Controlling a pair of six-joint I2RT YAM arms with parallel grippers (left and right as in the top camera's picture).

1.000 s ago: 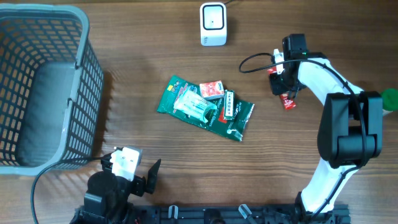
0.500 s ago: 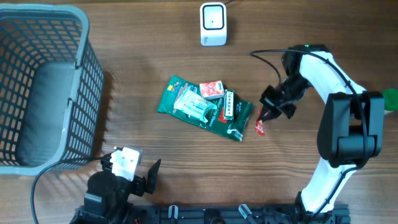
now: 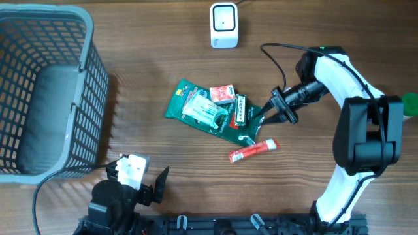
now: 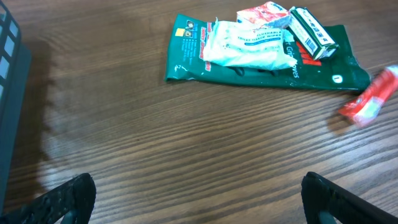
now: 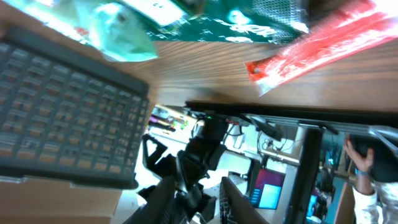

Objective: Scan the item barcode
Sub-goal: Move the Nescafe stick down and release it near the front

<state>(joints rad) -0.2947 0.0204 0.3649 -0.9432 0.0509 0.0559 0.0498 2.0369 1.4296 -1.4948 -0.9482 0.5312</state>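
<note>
R claw (image 3: 262, 117) a bit open, holds nothing; red packet (image 3: 253, 150) falls towards counter (image 3: 157, 59) nearby. L claw (image 4: 199, 196) wide open.

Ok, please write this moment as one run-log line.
red packet: falling towards table, not held | right gripper: by right end of green bag, jaws unclear | left gripper: open, empty | scanner: far side, nothing before it

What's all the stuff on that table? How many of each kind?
Soft packets: 3 (green pouch, pale packet, red sachet)
Small boxes: 2 (red box, green box)
Mesh basket: 1
White scanner: 1
Green thing, cut off at the right edge: 1
Total: 8
</note>
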